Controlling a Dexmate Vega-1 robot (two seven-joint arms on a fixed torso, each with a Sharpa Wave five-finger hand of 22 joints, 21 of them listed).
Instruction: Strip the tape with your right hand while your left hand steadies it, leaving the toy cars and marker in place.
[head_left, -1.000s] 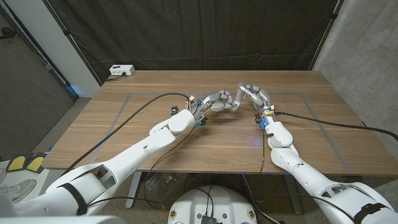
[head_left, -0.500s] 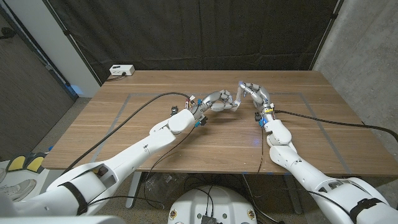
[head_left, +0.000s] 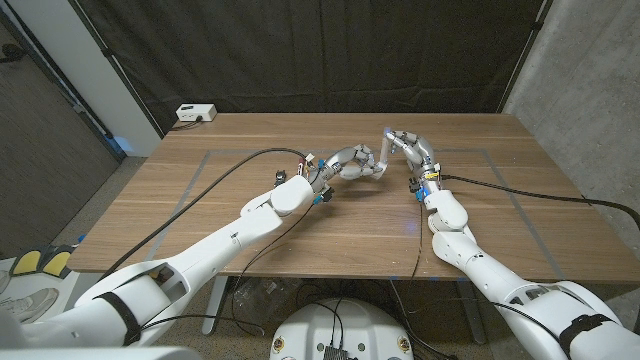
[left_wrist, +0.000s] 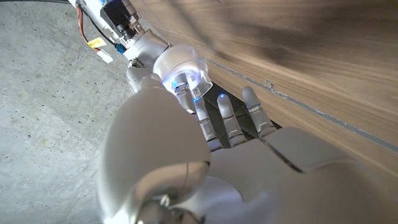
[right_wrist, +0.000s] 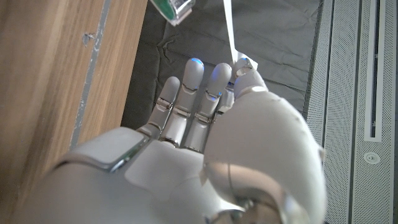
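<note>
Over the middle of the table (head_left: 220, 215) my two hands meet, fingers toward each other. My left hand (head_left: 352, 162) is curled around a small tape dispenser that its fingers mostly hide. In the right wrist view a clear and green corner of the dispenser (right_wrist: 174, 7) shows beyond my right hand (right_wrist: 211, 124). A thin white strip of tape (right_wrist: 229, 31) runs from the dispenser to my right hand, pinched between thumb and a finger. In the head view my right hand (head_left: 407, 148) arches just right of the left one. My left hand (left_wrist: 205, 162) shows its back, fingers pointing toward the right hand.
A white power box (head_left: 195, 113) sits at the table's back left edge. Black cables (head_left: 235, 165) trail along both arms over the wood. Grey tape lines (head_left: 195, 175) mark a rectangle on the tabletop. A dark curtain hangs behind the table.
My right hand has risen a little and drawn slightly away from the left hand. The left hand has stayed where it was.
</note>
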